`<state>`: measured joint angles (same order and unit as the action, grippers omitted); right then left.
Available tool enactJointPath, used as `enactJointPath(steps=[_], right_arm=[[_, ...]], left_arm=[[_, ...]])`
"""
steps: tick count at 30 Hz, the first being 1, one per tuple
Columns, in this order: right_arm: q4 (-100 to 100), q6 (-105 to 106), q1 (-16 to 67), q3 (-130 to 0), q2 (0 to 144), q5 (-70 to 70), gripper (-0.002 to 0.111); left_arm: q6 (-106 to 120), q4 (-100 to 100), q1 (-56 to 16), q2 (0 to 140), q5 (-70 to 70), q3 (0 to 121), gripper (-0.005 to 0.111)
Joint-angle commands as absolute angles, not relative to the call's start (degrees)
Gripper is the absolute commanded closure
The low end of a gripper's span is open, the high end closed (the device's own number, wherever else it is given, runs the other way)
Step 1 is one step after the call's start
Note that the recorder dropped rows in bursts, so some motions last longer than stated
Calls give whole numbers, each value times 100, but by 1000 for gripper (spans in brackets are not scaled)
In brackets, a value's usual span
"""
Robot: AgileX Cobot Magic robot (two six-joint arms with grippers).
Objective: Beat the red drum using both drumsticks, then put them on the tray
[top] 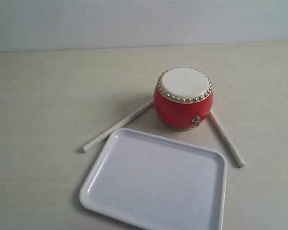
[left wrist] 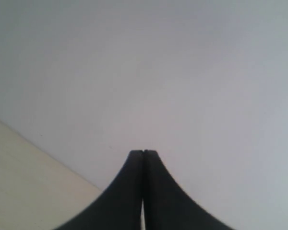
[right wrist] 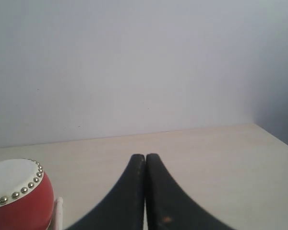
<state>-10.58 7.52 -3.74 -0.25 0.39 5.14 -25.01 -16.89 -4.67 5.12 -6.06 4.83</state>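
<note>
**Drum and sticks beside the tray**

The red drum (top: pixel 183 98) stands upright on the table (top: pixel 38 96) just behind the tray (top: pixel 134 201). One drumstick (top: pixel 117 126) lies left of it, the other drumstick (top: pixel 225 138) right. The left gripper (left wrist: pixel 143 152) and right gripper (right wrist: pixel 145 155) are pressed together, empty.

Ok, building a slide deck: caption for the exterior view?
Red drum on the table, left drumstick and right drumstick beside it, white tray in front.
</note>
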Motion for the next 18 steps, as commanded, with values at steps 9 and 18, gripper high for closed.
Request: enactJointPath(steps=[9,18], right_arm=[[-1057,734,-362,0,0,498,108],[-1044,734,-362,0,0,498,108]], left_arm=[[921,-1372,-464,4478,2794,3911,107],[1792,-1319,-464,7209,6044,6520,107]])
